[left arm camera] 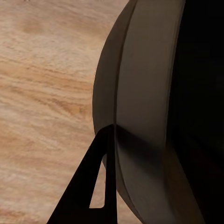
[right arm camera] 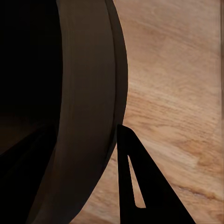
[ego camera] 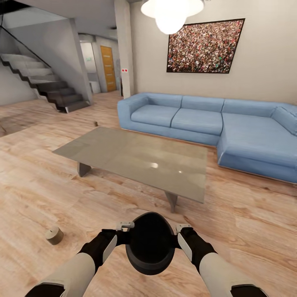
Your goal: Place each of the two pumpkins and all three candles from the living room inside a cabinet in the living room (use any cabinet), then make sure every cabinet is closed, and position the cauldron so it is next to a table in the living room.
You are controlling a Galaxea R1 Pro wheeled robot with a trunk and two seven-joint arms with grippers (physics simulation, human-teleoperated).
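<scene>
While both fingers (left arm camera: 100, 182) clamp cauldron (ego camera: 149, 243) rim | inner fingers hidden | candle (ego camera: 54, 235) on floor (ego camera: 37, 194)

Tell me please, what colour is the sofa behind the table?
Light blue sofa, clearest in the head view.

The cauldron (ego camera: 149, 243) is black with a dark grey rim. The candle (ego camera: 54, 235) is tan-brown with a paler top. The floor (ego camera: 37, 185) is light wood with a streaked grain of orange-brown bands. The table (ego camera: 136, 159) has a glossy grey-beige top on grey legs. The sofa (ego camera: 214, 123) is plain light blue. The picture (ego camera: 204, 46) is a dense speckle of red, white and dark dots in a black frame. Both arms are white with black wrists; the left claw (ego camera: 125, 226) is mostly black.
</scene>
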